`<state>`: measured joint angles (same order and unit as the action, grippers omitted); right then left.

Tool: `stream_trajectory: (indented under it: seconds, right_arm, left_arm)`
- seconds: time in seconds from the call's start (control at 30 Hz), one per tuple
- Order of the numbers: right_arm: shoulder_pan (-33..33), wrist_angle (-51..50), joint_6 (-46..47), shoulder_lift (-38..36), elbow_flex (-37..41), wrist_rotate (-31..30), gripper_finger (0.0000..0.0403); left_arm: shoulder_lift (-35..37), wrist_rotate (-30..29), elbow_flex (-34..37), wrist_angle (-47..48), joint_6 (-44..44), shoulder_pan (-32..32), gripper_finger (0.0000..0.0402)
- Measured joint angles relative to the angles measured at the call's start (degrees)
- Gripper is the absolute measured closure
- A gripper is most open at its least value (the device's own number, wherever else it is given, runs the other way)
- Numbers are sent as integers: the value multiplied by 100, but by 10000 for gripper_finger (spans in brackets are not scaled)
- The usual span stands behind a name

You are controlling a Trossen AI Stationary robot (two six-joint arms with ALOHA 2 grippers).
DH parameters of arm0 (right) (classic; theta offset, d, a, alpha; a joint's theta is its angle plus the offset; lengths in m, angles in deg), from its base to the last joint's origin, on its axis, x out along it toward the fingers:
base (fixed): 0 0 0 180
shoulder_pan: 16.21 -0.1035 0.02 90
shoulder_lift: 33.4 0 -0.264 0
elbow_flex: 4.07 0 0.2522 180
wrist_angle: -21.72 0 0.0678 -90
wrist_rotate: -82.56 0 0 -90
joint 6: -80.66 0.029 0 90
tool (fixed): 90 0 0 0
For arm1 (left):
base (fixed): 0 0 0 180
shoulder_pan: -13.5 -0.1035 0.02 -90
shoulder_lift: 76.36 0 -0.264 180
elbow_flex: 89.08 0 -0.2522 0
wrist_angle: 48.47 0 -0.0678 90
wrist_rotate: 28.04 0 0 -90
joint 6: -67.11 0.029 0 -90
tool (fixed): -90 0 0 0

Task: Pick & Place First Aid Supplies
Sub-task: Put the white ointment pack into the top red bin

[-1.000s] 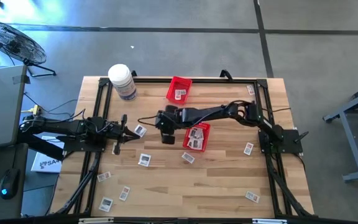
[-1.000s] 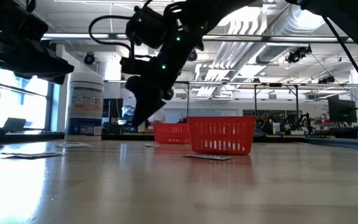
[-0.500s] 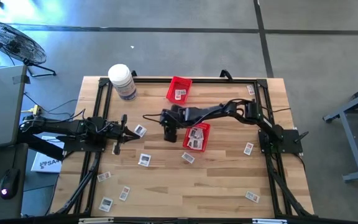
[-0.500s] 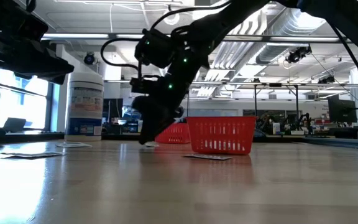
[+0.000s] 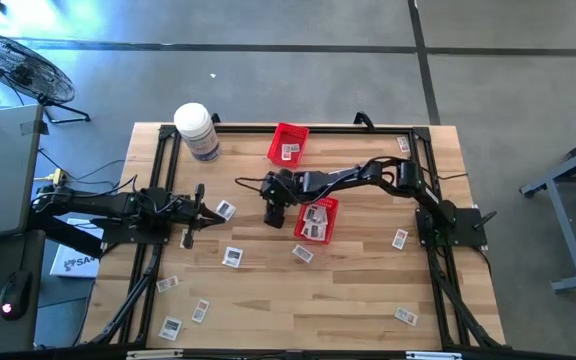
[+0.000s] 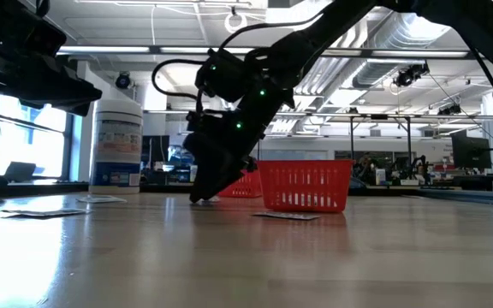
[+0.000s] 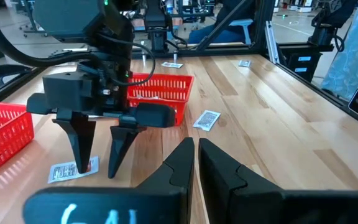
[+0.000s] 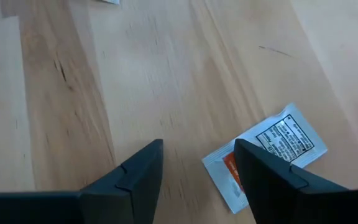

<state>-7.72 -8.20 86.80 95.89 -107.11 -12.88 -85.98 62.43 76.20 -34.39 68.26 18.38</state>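
Several packets lay scattered over the wooden counter (image 5: 348,290): three near the front left corner (image 5: 171,326), one at the front right (image 5: 405,316), one toward the middle (image 5: 232,257) and one just in front of the nearer red basket (image 5: 302,253). Another packet (image 5: 399,239) sat by the base of the right arm. The left gripper (image 5: 189,240) hung over the left side of the counter with its fingers (image 7: 185,163) drawn almost together and nothing between them. Just ahead of it lay a packet (image 5: 226,210), near the place where the right gripper (image 5: 275,221) had its tips down close to the wood. The right gripper's fingers (image 8: 132,174) stood partly open and held nothing; in the right wrist view a white packet with dark print and an orange patch (image 8: 272,149) lay flat on the boards beside one finger, partly hidden by it. The nearer red basket (image 5: 330,206) sat just to the right of that gripper with packets (image 5: 314,222) inside. Farther back stood the second red basket (image 5: 292,134), holding a packet (image 5: 290,151), and to its left the white jar (image 5: 197,132) near the far left corner. One more packet (image 5: 402,144) lay at the far right corner.
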Motion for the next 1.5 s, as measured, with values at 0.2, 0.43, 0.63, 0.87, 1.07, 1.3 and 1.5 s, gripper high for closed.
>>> stream_trajectory:
  seconds: [0.2,0.43,0.63,0.87,1.07,1.3,1.5]
  right_arm:
    - [88,-98,-4,0,-2,56,211]
    - [199,-219,131,3,5,38,242]
    - [270,-260,153,9,10,74,306]
    - [298,-263,418,11,15,76,367]
    - [310,-263,462,11,17,48,400]
    - [317,-213,694,11,20,3,401]
    - [311,-203,865,34,-159,-18,371]
  left_arm:
    - [0,0,0,0,0,2,380]
    - [1,0,0,0,0,0,380]
    - [0,0,0,0,0,0,380]
    - [0,0,0,0,0,1,380]
    - [0,0,0,0,0,1,380]
    - [1,0,0,0,0,0,380]
    - [1,0,0,0,0,1,380]
